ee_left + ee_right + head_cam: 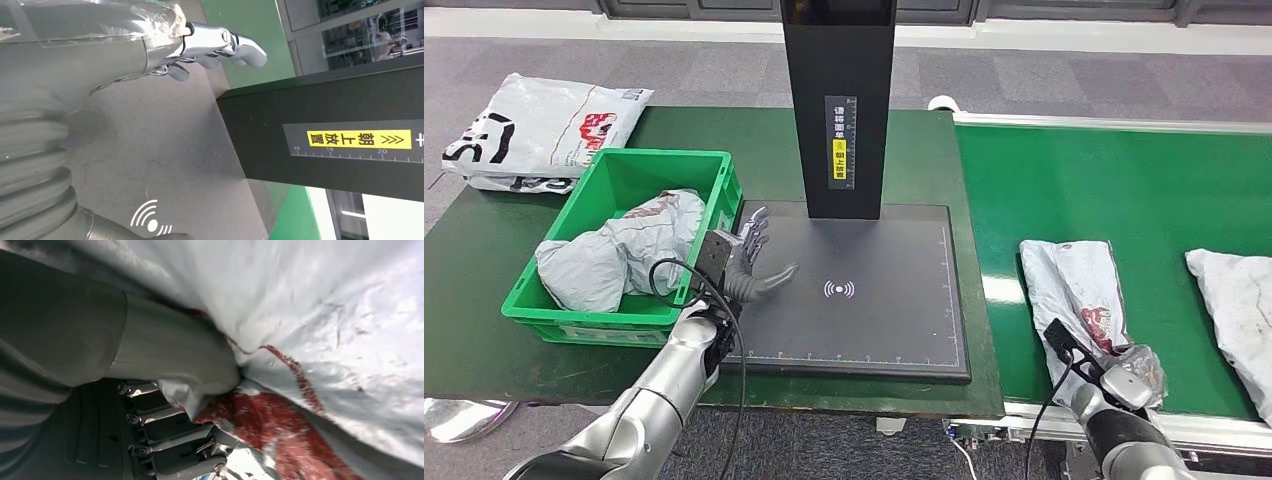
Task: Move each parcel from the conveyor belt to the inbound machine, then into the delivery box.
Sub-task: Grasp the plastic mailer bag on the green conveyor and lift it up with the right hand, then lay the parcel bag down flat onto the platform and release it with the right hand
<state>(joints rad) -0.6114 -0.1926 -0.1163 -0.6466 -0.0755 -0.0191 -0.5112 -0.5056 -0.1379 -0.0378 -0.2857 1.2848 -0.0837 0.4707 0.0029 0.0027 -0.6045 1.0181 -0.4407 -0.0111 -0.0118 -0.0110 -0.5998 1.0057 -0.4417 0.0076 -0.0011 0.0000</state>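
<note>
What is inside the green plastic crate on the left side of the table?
The green plastic crate holds a crumpled grey plastic parcel bag with a red mark showing on top. The bag covers most of the crate floor, so anything beneath it cannot be seen.

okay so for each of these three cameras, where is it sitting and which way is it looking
Head view: high on the body, looking down at table, bin, scanner pad, belt; both arms show.
Left wrist view: behind left hand, facing pad and black post.
Right wrist view: behind right hand, pressed against parcel.
Shared: head and left wrist both show pad and post.
</note>
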